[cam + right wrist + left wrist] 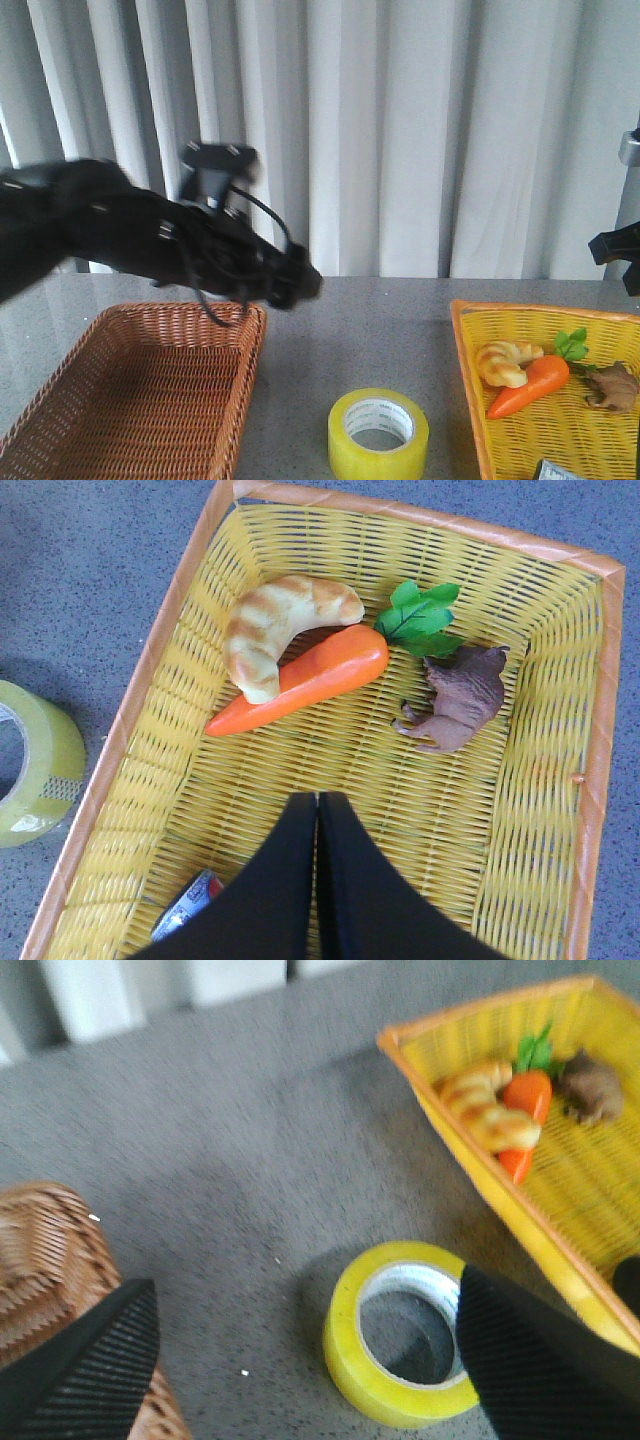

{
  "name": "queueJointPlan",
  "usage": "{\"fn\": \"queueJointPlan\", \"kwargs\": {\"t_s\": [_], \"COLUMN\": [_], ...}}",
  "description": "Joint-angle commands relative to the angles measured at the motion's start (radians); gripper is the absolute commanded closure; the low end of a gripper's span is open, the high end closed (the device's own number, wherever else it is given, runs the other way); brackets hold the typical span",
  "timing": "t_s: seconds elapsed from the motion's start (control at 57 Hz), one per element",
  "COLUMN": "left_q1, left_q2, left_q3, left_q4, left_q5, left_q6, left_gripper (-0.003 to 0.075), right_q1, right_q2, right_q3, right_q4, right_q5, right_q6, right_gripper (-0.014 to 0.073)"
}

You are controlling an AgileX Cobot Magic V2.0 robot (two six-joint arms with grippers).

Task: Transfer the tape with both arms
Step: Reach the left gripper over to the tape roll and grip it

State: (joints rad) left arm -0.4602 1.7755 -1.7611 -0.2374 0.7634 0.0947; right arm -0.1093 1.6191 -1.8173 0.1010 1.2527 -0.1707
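Observation:
The tape [378, 432], a yellow roll with a white printed core, lies flat on the grey table between the two baskets. My left gripper [297, 281] hangs in the air above and behind it. In the left wrist view the left gripper [305, 1285] is open wide and empty. The tape [345, 1345] lies below, next to one ribbed finger [540, 1360], apart from both. My right gripper [317, 798] is shut and empty over the yellow basket [150, 650]. The tape [35, 760] shows outside that basket's rim. Only a bit of the right arm [620, 245] shows at the front view's right edge.
A brown wicker basket [140, 400] stands at the front left, under the left arm. The yellow basket [466, 370] on the right holds a toy croissant [275, 620], an orange carrot [310, 675], a brown toy animal [460, 695] and a small blue packet [190, 900]. White curtains hang behind the table.

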Motion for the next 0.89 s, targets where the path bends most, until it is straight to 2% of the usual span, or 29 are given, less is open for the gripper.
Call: {"fn": "queueJointPlan", "kwargs": {"t_s": [0.0,0.298,0.614,0.754,0.877], "left_q1": [-0.038,-0.121,-0.122,-0.122,-0.122], "left_q2": [0.054,0.235,0.303,0.316,0.328], "left_q3": [-0.087,-0.13,-0.128,-0.128,-0.128], "left_q4": [0.002,0.09,0.163,0.208,0.213], "left_q5": [-0.009,0.012,-0.023,-0.069,-0.105], "left_q6": [-0.003,-0.054,-0.17,-0.226,-0.252], "left_gripper": [0.0129,0.0129,0.013,0.0163,0.0232], "right_q1": [-0.005,-0.005,-0.005,-0.005,-0.005], "right_q2": [-0.037,-0.037,-0.037,-0.037,-0.037], "right_q3": [-0.023,-0.023,-0.023,-0.023,-0.023], "right_q4": [0.007,0.007,0.007,0.007,0.007], "right_q5": [-0.042,-0.042,-0.042,-0.042,-0.042], "right_q6": [0.0,0.0,0.0,0.0,0.0], "right_gripper": [0.0602,0.0602,0.0602,0.0602,0.0602]}}
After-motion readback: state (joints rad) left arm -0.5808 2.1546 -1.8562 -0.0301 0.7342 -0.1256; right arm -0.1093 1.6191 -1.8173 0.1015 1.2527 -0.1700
